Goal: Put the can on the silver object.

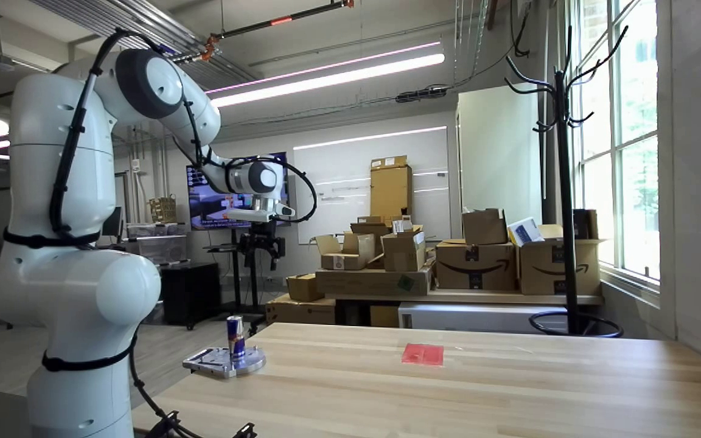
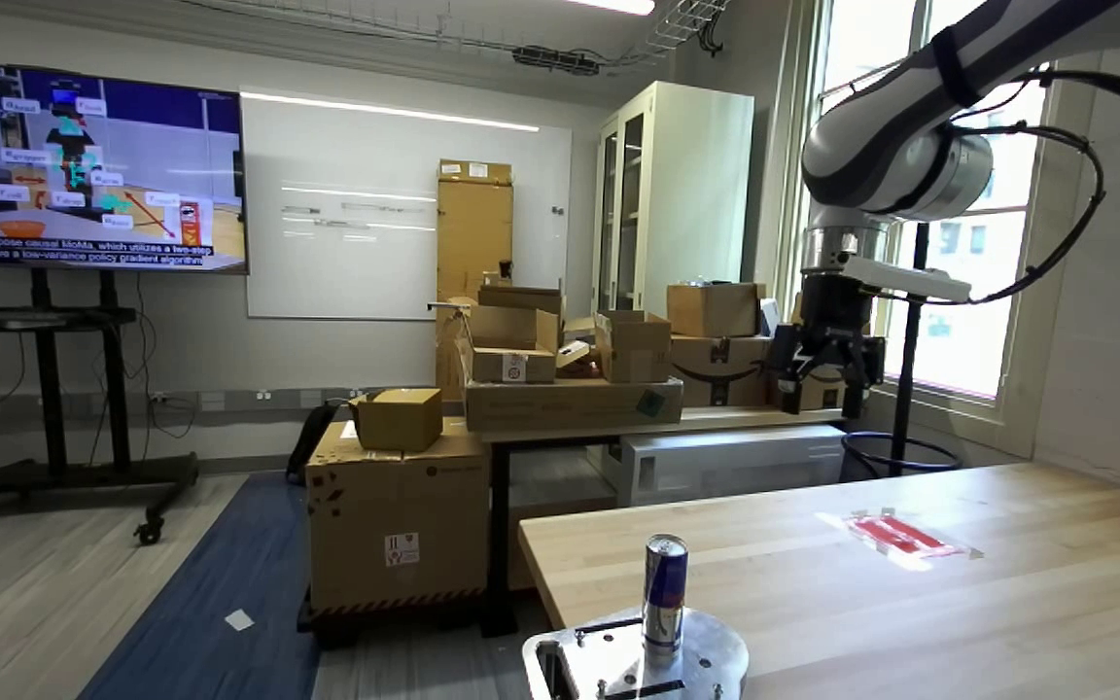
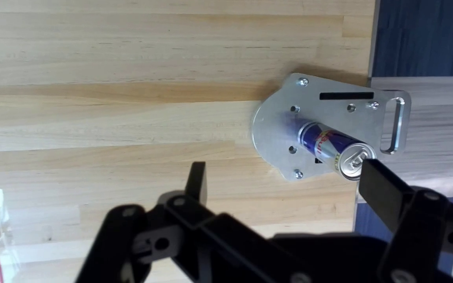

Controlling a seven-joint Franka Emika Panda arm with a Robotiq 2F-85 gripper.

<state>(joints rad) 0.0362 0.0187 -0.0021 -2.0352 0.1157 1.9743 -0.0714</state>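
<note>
Although the task sentence calls for a placement, the slim blue-and-silver drinks can [image 3: 323, 143], red lettering on its side, already stands upright on the flat silver metal plate [image 3: 325, 112], drilled and screwed, with a slotted handle. Plate lies at the edge of the pale wooden table [image 3: 132, 125]; in the wrist view its handle end reaches past that edge.

Jaws: the black two-fingered gripper [image 3: 283, 175] has its fingers spread wide, nothing between them, touching neither can nor plate. Both exterior views show it well above the plate.

Key relation: can lies below the jaws and off their centre. Wrist view puts it ahead of the line joining the fingertips, toward the finger on that view's right, whose tip overlaps the can's rim. Line of sight only, since the exterior views show a clear height gap. Can's long axis is vertical, square to the plate; its slant in the wrist view is read as perspective.

Judgement: goal looks met as things lie, so the next move likely calls for nothing more than leaving the can alone. If a grasp were wanted, the gripper would have to centre the can between its fingers before descending along that axis. Coming straight down from the present offset could land a finger on the lid and tip it.
</note>
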